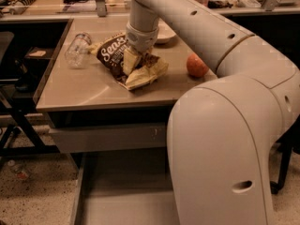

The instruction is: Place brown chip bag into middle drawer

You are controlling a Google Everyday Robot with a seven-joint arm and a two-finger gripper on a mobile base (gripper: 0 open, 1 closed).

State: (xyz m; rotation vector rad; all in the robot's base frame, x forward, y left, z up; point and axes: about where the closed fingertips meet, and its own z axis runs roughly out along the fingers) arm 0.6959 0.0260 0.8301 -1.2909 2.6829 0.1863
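The brown chip bag (114,54) lies on the counter top, dark brown with white "Sea" script and crumpled pale yellow ends. My gripper (134,59) reaches down from above and is closed on the bag's middle, bunching its lower yellow end (145,74) up. The bag still rests on the counter. The middle drawer (117,196) stands pulled out below the counter, a wide grey tray with a flat floor and a low left wall (78,191). My arm's large white body hides the drawer's right part.
A clear plastic bottle (77,49) lies left of the bag. A red-orange apple (197,65) sits to the right. A white dish (165,32) is behind my gripper. The upper drawer front (103,137) is above the open drawer. Dark stand legs (18,125) are at left.
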